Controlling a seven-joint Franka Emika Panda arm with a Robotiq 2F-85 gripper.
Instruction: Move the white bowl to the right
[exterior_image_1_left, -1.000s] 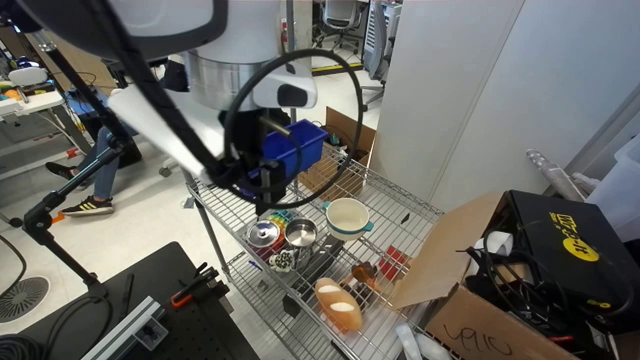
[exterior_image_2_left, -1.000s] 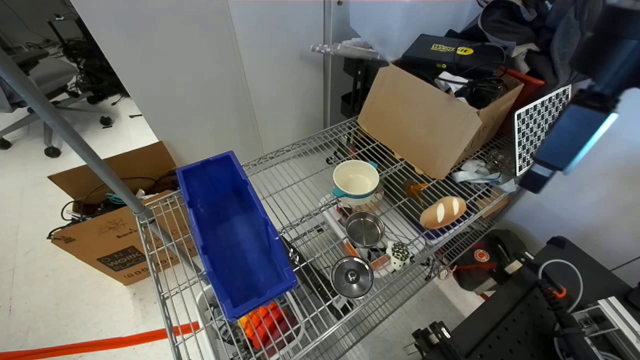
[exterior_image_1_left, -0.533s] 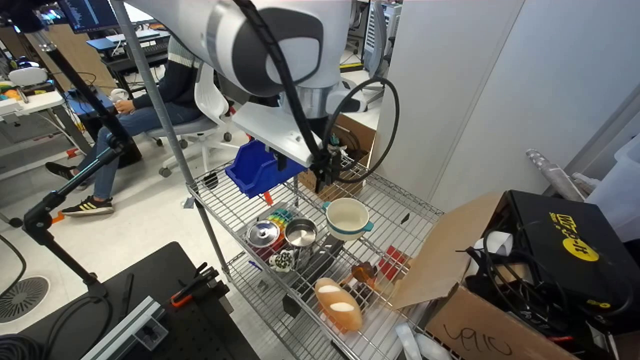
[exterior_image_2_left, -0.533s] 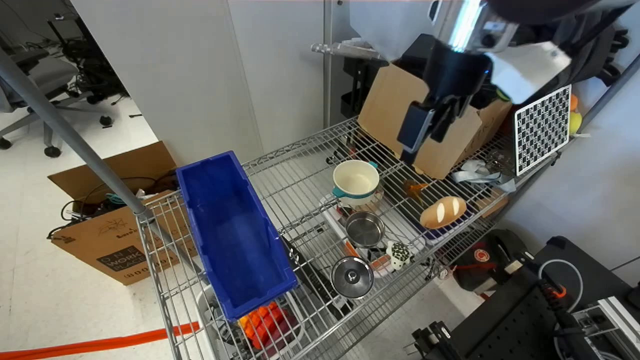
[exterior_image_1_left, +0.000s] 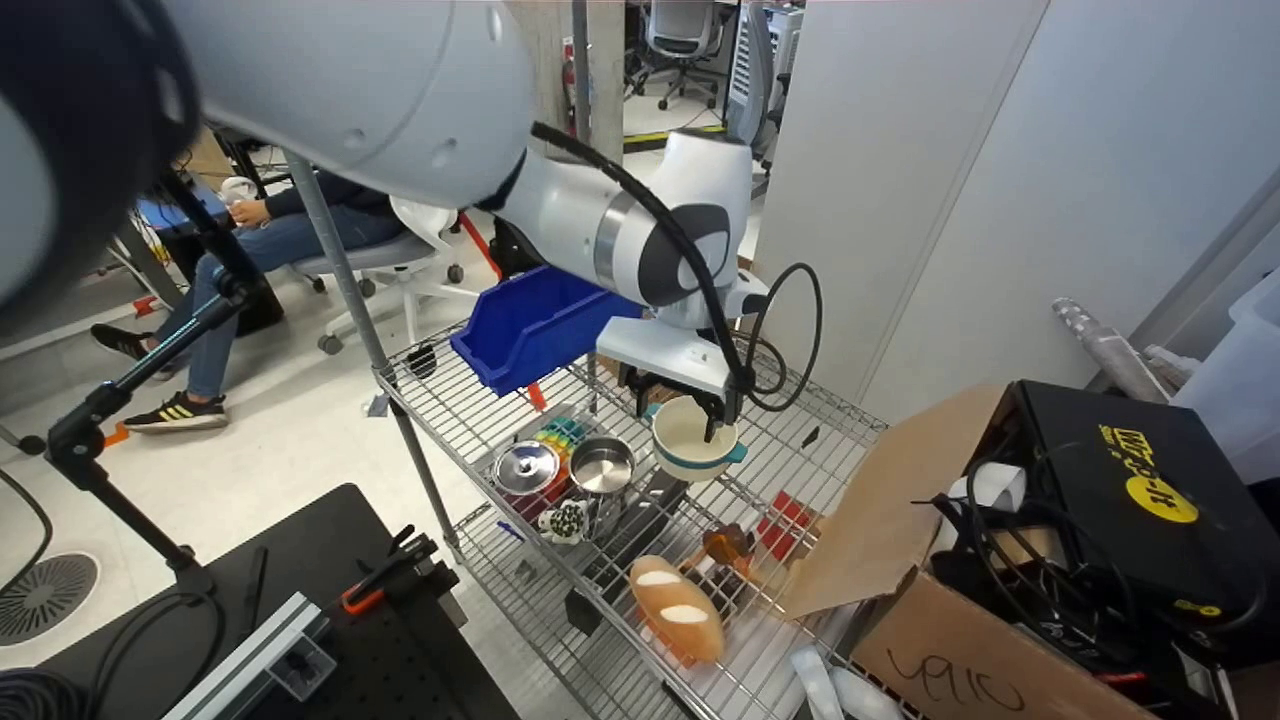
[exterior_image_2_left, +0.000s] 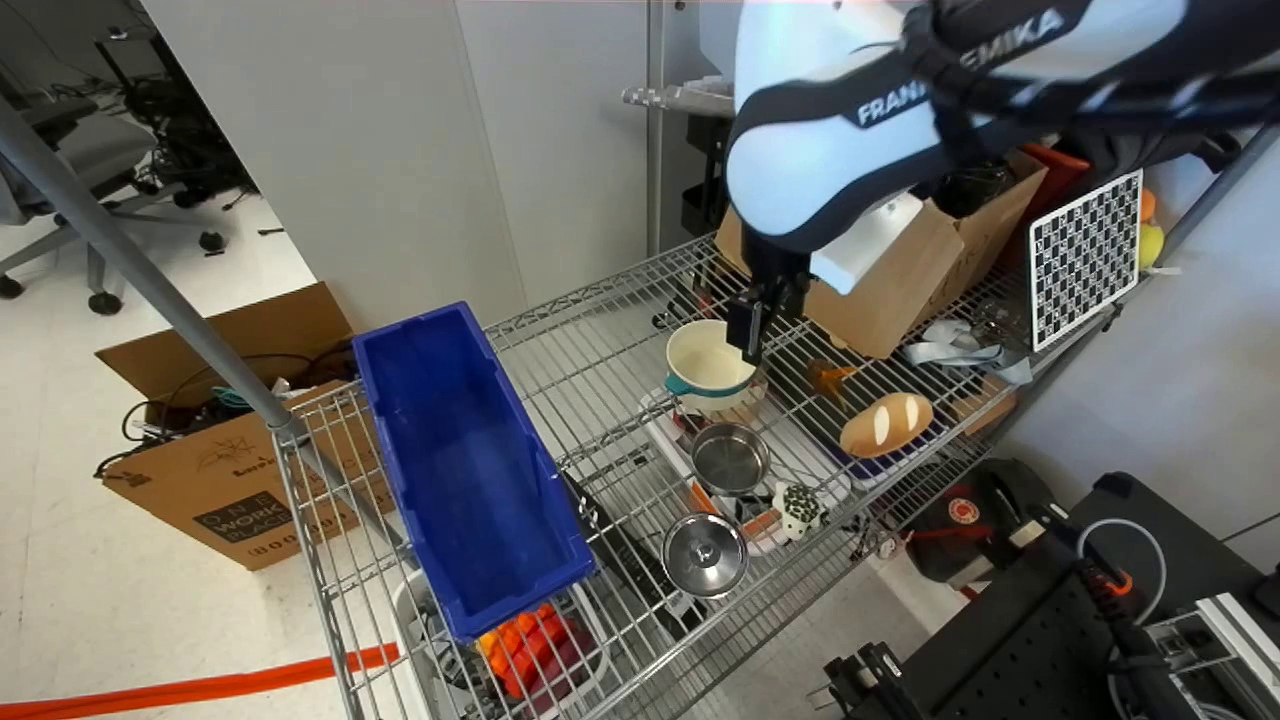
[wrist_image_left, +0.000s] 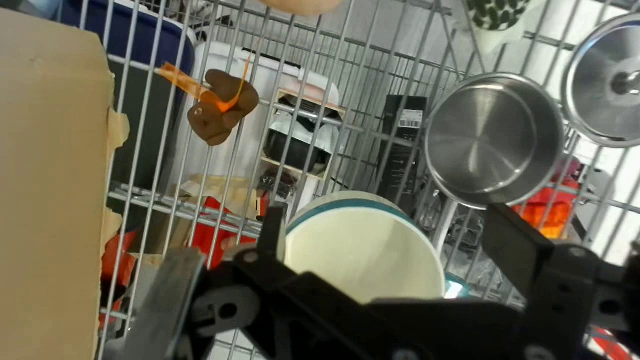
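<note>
Seeing the bowl (exterior_image_2_left: 703, 359) on the bench (exterior_image_2_left: 590, 370) in an exterior view, right of the bin (exterior_image_2_left: 472, 475), left of the loaf (exterior_image_2_left: 887, 425), behind the pan (exterior_image_2_left: 730, 460) and lid (exterior_image_2_left: 704, 556).

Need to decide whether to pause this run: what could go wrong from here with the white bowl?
In the wrist view the white bowl shows between the open fingers; if lowered off-center, one could press on the bowl and tip it. A teal handle shows near one of them, so closing might catch it and twist the bowl. The metal pot stands close by and could get bumped.
</note>
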